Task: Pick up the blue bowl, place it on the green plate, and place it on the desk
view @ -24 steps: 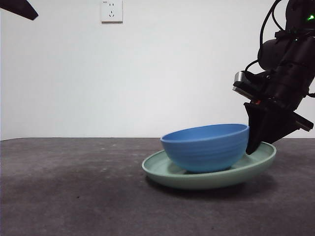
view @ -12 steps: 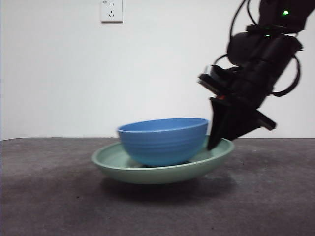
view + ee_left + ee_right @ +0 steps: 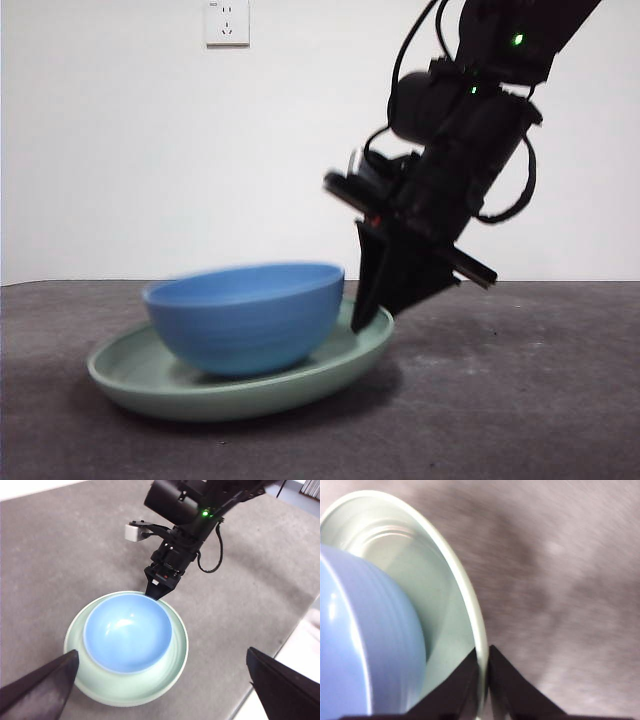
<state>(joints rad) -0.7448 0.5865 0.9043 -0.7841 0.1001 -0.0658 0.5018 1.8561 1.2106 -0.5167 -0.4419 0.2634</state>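
Bowl-on-plate step looks done: blue bowl [image 3: 245,318] sits inside green plate [image 3: 130,385], nested roughly mid-plate. What is left, by my read, is setting the stacked pair down on the desk [image 3: 520,400] and letting go.

Right gripper is clamped on the plate's rim; the right wrist view shows its two jaws pinching the thin green edge [image 3: 479,645] between them, with the blue bowl [image 3: 365,645] just beside, on the inner side of the jaws, not touching them. Front view shows the plate tilted, the gripped side raised, the far side low and near or on the desk; contact there is hard to tell because of blur. Motion smear on bowl and desk suggests the load is in transit.

Left gripper [image 3: 160,690] hangs high above, jaws spread wide, holding nothing, well apart from the plate [image 3: 177,652] and the bowl [image 3: 127,632]. Waiting only.

Edges and room: desk is bare all around the right gripper [image 3: 159,587] in the left wrist view, plenty of flat surface on every side of the plate. Desk edge [image 3: 270,675] shows near the left gripper's jaw, well apart from the plate. Risk, as a judgement: the bowl is loose in a tilted plate and could slide toward the low rim if the tilt grows, so level before release.
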